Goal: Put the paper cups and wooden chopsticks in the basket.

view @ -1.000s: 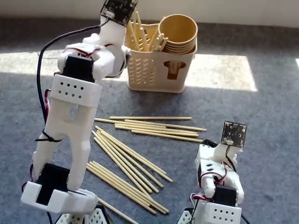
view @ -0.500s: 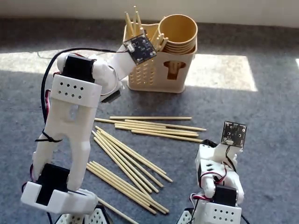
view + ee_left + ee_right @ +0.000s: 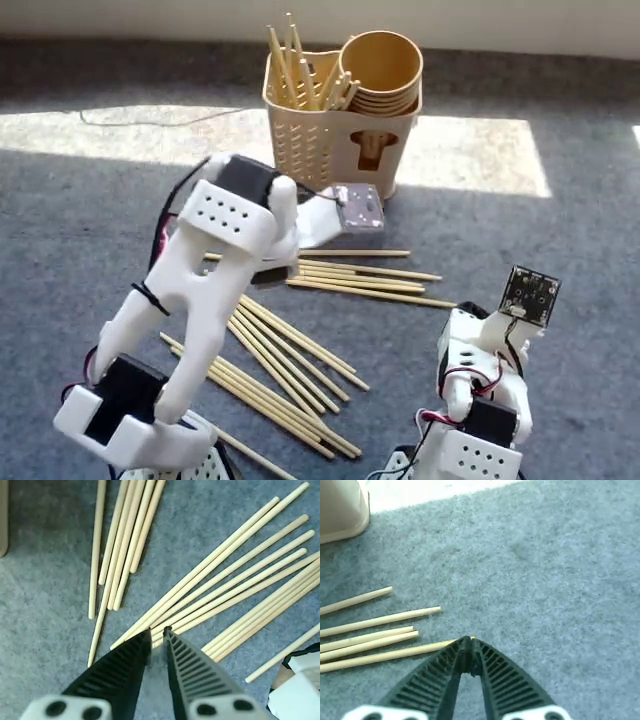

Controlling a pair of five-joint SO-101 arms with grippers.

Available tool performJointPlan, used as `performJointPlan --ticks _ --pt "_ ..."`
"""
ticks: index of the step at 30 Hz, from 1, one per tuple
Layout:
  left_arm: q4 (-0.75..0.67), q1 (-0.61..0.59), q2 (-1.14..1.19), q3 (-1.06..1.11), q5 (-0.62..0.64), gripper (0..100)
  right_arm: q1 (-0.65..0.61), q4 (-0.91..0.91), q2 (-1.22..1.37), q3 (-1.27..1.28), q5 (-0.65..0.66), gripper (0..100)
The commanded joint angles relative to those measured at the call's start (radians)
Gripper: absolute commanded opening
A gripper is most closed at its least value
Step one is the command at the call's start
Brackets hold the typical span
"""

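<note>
The left hand (image 3: 157, 631) hangs low over the loose wooden chopsticks (image 3: 290, 350) strewn on the grey carpet (image 3: 570, 260) — its fingers a narrow slit apart, gripping nothing. Behind them the basket (image 3: 330, 150) stands upright, holding a stack of paper cups (image 3: 382, 65) and several upright chopsticks (image 3: 292, 65). The right hand (image 3: 470, 641) is pressed closed — its tips gripping one stick's end.

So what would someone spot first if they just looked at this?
Probably the wooden chopsticks scattered across the grey carpet, with the big white left arm bent over them and its claw pointing down at them. Behind stands the basket, holding stacked paper cups and a few upright chopsticks.
</note>
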Motion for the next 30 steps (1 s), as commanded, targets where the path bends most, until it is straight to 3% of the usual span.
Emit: performJointPlan --ticks 1,5,14,30 --pt "-0.114 0.111 -0.008 0.064 0.094 7 0.015 -0.039 -0.012 0.119 -0.003 0.6" --pt "-0.196 0.165 -0.007 0.156 0.132 12 0.015 -0.042 -0.012 0.119 -0.003 0.6" --pt "-0.417 0.229 -0.005 0.384 0.195 12 0.01 -0.042 -0.012 0.119 -0.003 0.6" --pt "-0.647 0.317 -0.004 0.615 0.236 12 0.01 -0.042 -0.012 0.119 -0.003 0.6"
